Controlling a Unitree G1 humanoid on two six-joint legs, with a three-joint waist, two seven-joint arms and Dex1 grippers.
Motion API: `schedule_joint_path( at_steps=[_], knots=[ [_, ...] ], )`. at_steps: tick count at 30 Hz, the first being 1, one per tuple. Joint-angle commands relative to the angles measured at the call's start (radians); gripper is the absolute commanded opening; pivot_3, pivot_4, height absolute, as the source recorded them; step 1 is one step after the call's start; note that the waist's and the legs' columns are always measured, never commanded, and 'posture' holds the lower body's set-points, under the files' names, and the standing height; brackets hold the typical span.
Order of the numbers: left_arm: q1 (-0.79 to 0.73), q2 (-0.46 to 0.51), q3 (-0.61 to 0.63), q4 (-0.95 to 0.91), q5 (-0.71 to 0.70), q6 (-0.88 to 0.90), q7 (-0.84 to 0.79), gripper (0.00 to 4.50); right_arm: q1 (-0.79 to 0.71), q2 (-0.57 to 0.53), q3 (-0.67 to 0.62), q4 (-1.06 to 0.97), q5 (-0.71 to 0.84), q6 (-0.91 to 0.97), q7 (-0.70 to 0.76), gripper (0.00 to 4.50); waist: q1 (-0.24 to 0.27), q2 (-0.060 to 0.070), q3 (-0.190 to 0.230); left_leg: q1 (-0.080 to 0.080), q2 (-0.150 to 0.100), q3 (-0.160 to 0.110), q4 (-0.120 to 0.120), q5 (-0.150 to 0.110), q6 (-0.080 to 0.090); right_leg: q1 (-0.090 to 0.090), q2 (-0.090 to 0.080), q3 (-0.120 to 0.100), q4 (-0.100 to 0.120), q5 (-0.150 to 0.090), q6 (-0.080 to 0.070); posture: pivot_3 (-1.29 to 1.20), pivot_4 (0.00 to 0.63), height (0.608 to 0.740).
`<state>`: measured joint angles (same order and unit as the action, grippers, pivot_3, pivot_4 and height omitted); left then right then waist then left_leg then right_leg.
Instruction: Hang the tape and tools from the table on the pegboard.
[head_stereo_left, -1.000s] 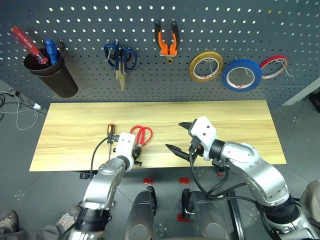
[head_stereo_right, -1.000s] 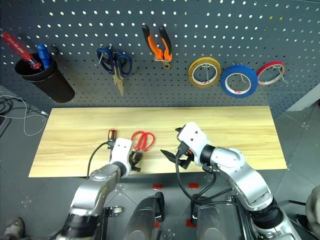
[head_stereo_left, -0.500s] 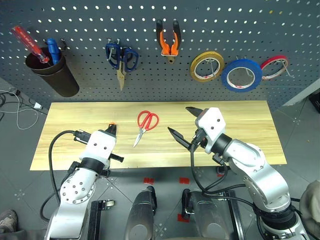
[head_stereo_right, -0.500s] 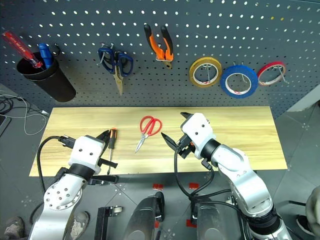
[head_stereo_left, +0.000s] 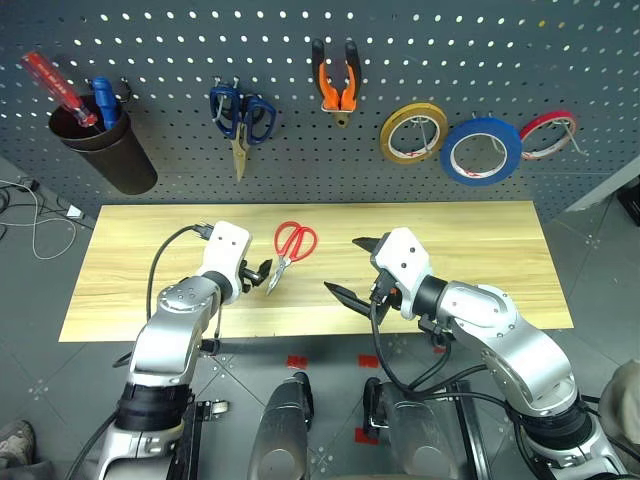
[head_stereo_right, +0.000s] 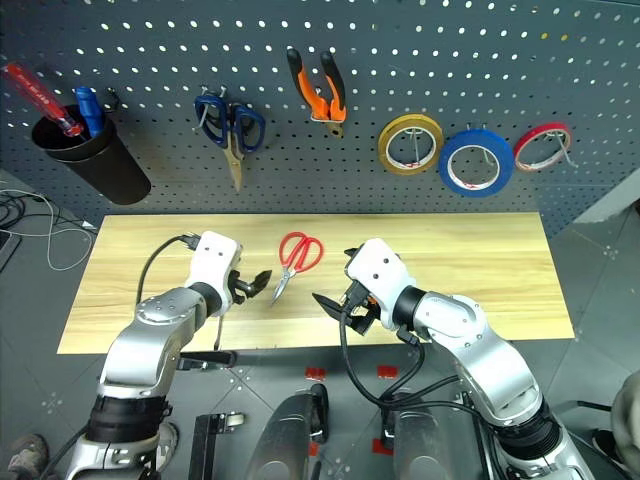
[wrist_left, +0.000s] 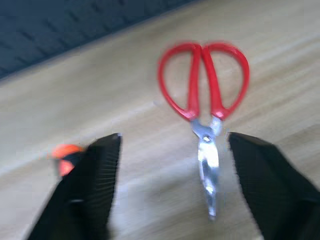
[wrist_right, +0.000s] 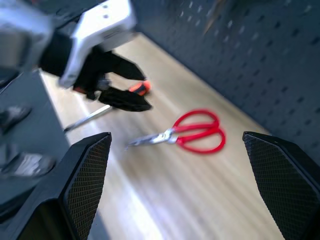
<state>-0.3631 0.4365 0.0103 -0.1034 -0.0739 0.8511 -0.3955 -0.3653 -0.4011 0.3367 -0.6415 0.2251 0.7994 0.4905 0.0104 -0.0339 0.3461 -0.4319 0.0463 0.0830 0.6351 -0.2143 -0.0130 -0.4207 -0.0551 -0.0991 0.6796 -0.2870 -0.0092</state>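
Pegboard (head_stereo_left: 420, 60) is already holding the pliers (head_stereo_left: 334, 82) and blue tape (head_stereo_left: 483, 150). On the worktop (head_stereo_left: 480, 250), red scissors (head_stereo_left: 290, 248) are lying just right of the released left gripper (head_stereo_left: 262, 272); screwdriver (wrist_left: 65, 155) beside it. Right gripper (head_stereo_left: 352, 268) is spread, empty. Advice: pinch the scissors near the pivot, loops free for the hook.

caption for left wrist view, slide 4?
Open left end effector poised over closed red-handled scissors on the table.

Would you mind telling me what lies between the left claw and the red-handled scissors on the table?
Bare pale wood. In the left eye view, the open left claw sits just beside the blade tips of the red-handled scissors, with nothing between them.
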Motion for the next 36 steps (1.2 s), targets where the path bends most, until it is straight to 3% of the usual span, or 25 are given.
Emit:
schedule_joint_path(
  at_steps=[1,11,24,31,36],
  knots=[
    [-0.072,-0.002,-0.068,0.108,-0.005,0.094,-0.038,4.27,-0.017,0.001,0.016,-0.022,0.016,0.012,0.020,4.50,-0.001,0.000,0.000,0.000,0.000,0.000,0.000,0.000,0.000,0.000,0.000,0.000,0.000,0.000,0.000,0.00,0.338,0.740],
    [-0.203,-0.020,-0.171,0.427,0.027,0.007,-0.094,4.27,-0.022,-0.029,0.036,-0.010,0.032,0.013,0.075,4.50,-0.006,0.000,0.000,0.000,0.001,-0.001,0.006,0.000,0.000,0.001,0.000,0.000,0.002,0.000,0.000,-0.02,0.340,0.740],
    [-0.304,-0.022,-0.234,0.691,0.095,-0.119,-0.194,0.44,-0.020,-0.041,-0.069,0.025,0.133,0.071,0.116,4.50,-0.002,0.002,-0.003,0.006,0.000,-0.002,0.009,0.000,0.001,0.010,-0.001,-0.001,0.003,0.000,0.000,-0.03,0.322,0.740],
    [-0.251,-0.032,-0.182,0.604,0.088,-0.211,-0.164,0.36,-0.010,-0.045,-0.082,0.025,0.134,0.068,0.103,4.50,-0.004,0.004,-0.005,0.007,0.000,-0.002,0.010,0.000,0.001,0.011,-0.001,-0.001,0.003,0.000,0.000,-0.03,0.322,0.740],
    [0.014,-0.037,-0.072,0.235,0.133,-0.539,0.043,0.36,0.006,-0.033,-0.080,0.000,0.016,-0.054,0.002,4.50,-0.015,0.004,-0.004,0.006,0.001,-0.002,0.008,-0.001,0.002,0.010,-0.001,0.000,0.001,0.001,-0.001,-0.04,0.320,0.740]
  ],
)
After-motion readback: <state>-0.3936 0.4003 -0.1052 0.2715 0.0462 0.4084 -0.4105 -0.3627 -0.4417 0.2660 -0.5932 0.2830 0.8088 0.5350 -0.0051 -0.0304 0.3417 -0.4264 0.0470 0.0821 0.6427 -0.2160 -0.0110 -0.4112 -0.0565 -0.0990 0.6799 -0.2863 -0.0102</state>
